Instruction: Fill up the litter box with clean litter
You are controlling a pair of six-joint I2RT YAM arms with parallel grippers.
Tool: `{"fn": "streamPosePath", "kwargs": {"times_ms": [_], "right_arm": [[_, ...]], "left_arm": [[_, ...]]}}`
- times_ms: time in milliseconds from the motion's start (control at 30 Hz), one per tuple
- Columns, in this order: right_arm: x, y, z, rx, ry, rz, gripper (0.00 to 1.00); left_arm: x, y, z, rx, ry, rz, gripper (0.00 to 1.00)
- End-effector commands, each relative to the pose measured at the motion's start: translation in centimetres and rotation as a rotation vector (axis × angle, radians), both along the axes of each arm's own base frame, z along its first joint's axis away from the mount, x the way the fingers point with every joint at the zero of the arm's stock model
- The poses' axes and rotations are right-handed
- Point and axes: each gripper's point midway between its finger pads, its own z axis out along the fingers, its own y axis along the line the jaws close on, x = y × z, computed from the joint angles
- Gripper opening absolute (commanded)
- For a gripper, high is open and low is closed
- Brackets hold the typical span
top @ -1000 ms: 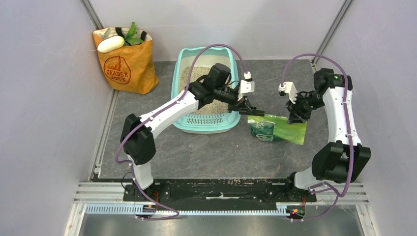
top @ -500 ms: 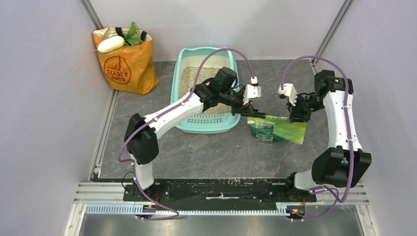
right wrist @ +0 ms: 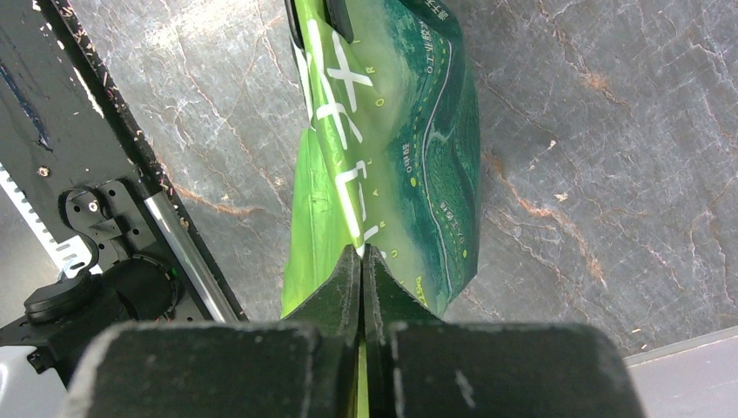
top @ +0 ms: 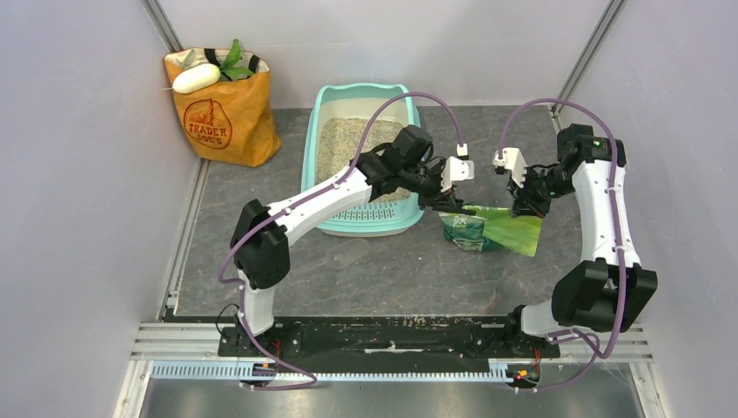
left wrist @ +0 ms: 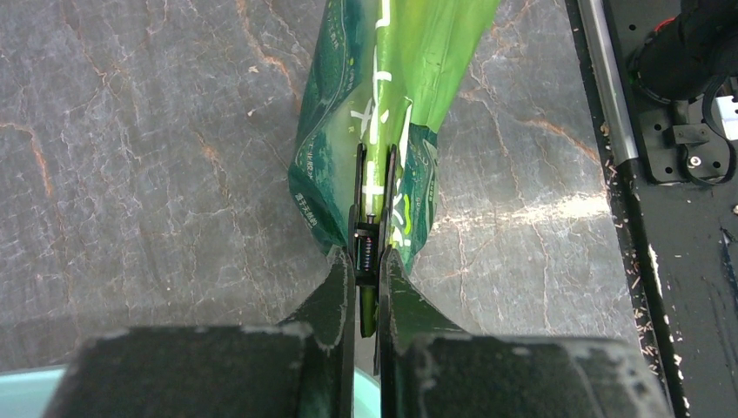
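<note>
**Left pincer** (left wrist: 368, 259): I read its jaws as narrow, gripping a black clip (left wrist: 365, 237). The clip's spring sits between the fingertips. Its two thin arms reach out along a pale fold of the green bag (left wrist: 348, 113); I cannot tell whether they bite that fold.

**Right pincer** (right wrist: 361, 257): its jaws are pressed together on the bag's opposite edge, and green film shows in the slit between the fingers. The bag runs from this pincer to the dark tips of the clip at its far end.

**Bag and box**: in my overhead view the bag lies just right of the near right corner of the box (top: 310, 170). The left pincer is at the bag edge nearer the box, the right pincer at the edge farther from it. I cannot tell whether the bag rests on the counter (top: 374, 270) or hangs slightly above it.

**Left arm**: it crosses over the box's near right corner, above the slotted grate (top: 361, 214).

**Box contents**: tan litter (top: 339, 139) lies inside the box, spread over its floor beyond the grate.

**Surroundings**: an orange grocery bag (top: 218, 122) stands well to the left of the box, beyond its far left corner.
</note>
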Motion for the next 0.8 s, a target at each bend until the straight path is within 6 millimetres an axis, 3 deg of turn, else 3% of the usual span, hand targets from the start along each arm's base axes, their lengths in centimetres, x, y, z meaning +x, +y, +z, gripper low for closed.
{"fn": "streamPosePath", "kwargs": {"times_ms": [0,300,567,767], "right_arm": [[-0.2,1.2,1.1,0.071,-0.014,0.003,0.0],[0.0,1.5,1.2,0.092,-0.002,0.003,0.0],[-0.1,1.6,1.4,0.098,0.001,-0.001,0.0],[-0.2,1.4,1.3,0.084,0.002,0.003,0.0]], "left_arm": [[-0.2,-2.0,2.1,-0.075,-0.011,0.001,0.02],[-1.5,-3.8,2.2,-0.121,0.011,-0.028,0.02],[-1.3,-4.6,1.6,-0.145,0.057,-0.006,0.02],[-1.3,-3.8,-0.1,-0.101,0.06,0.004,0.02]]}}
